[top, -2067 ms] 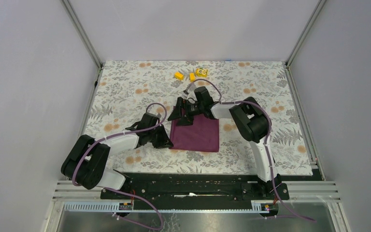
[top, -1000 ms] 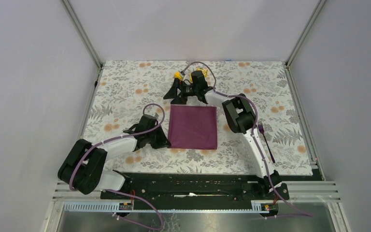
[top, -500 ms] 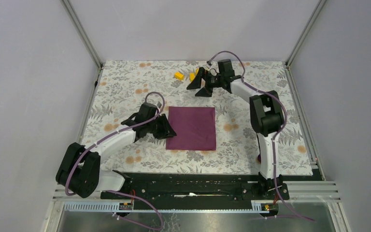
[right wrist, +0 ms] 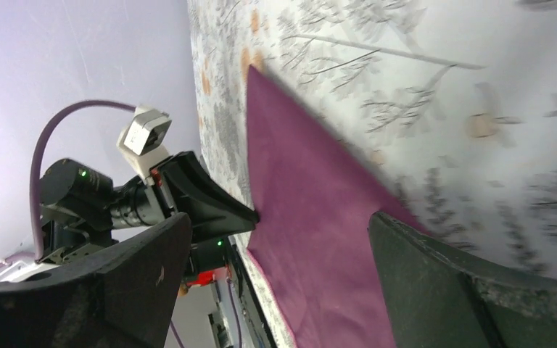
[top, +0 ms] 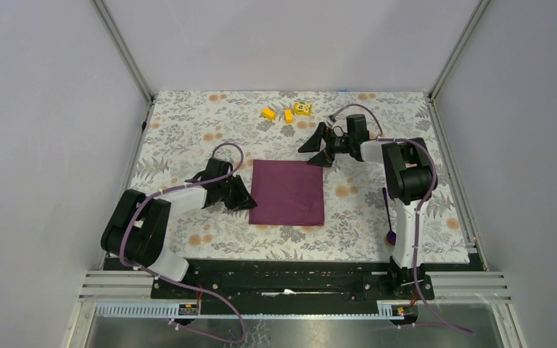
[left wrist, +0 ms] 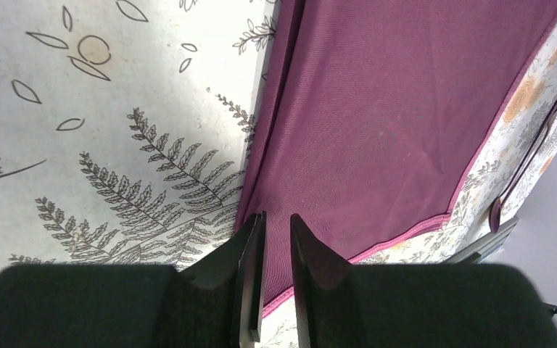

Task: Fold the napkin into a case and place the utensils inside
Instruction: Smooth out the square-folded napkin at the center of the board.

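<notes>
Napkin (top: 288, 192): I see it lying flat, mid-desk (top: 188, 123), square
Left end effector (left wrist: 277, 217): fingers nearly together at the napkin's left edge; I cannot tell if they pinch cloth
Right end effector (top: 319, 148): spread wide, off the napkin's far right corner

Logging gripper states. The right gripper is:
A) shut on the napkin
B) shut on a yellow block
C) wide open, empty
C: the right gripper shows its fingers far apart in its wrist view, with only the napkin and tablecloth beyond.
</notes>
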{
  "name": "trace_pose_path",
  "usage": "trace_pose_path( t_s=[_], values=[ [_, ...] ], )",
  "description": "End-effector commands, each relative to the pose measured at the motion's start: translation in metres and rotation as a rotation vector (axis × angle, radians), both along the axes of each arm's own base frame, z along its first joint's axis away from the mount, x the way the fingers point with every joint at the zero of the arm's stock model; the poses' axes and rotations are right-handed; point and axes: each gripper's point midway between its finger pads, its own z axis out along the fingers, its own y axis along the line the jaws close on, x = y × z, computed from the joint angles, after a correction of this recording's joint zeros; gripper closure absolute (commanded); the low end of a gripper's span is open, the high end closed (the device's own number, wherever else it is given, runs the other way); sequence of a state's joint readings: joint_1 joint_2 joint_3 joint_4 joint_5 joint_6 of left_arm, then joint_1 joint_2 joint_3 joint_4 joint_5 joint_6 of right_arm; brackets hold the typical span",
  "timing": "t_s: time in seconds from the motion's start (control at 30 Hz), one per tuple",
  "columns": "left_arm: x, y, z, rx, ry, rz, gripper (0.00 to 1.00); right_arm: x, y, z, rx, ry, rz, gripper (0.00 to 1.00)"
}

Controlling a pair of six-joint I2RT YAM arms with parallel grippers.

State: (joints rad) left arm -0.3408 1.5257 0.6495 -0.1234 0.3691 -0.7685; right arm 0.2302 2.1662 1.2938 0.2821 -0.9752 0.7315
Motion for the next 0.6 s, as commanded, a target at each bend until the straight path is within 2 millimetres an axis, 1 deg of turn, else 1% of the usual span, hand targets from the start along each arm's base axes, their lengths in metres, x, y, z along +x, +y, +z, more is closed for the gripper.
trace_pose_path(
  t_s=[0.0,0.1,0.17,0.23,0.33,0.47,0.5,0.57],
  values=[
    [-0.007,0.011,-0.010,0.034,-0.019,0.016,0.76,0.014,-0.015,-0.018,0.033,-0.040,-0.008,0.02],
    [-0.016,0.017,-0.018,0.046,0.007,0.034,0.76,0.020,-0.024,-0.042,0.001,-0.015,-0.035,0.02],
    [-0.020,0.022,-0.022,0.058,0.020,0.048,0.77,0.022,-0.031,-0.053,-0.018,0.003,-0.052,0.02],
    [-0.024,0.027,-0.025,0.072,0.026,0.058,0.78,0.026,-0.039,-0.059,-0.055,0.008,-0.065,0.02],
    [-0.027,0.033,-0.026,0.098,0.020,0.064,0.79,0.035,-0.048,-0.054,-0.086,-0.017,-0.071,0.02],
    [-0.029,0.038,-0.023,0.126,0.013,0.056,0.79,0.053,-0.060,-0.045,-0.145,-0.038,-0.079,0.02],
    [-0.028,0.037,-0.021,0.125,0.006,0.051,0.79,0.058,-0.063,-0.043,-0.174,-0.039,-0.080,0.02],
    [-0.023,0.032,-0.011,0.103,-0.011,0.032,0.78,0.068,-0.067,-0.031,-0.224,-0.043,-0.086,0.02]
  ],
)
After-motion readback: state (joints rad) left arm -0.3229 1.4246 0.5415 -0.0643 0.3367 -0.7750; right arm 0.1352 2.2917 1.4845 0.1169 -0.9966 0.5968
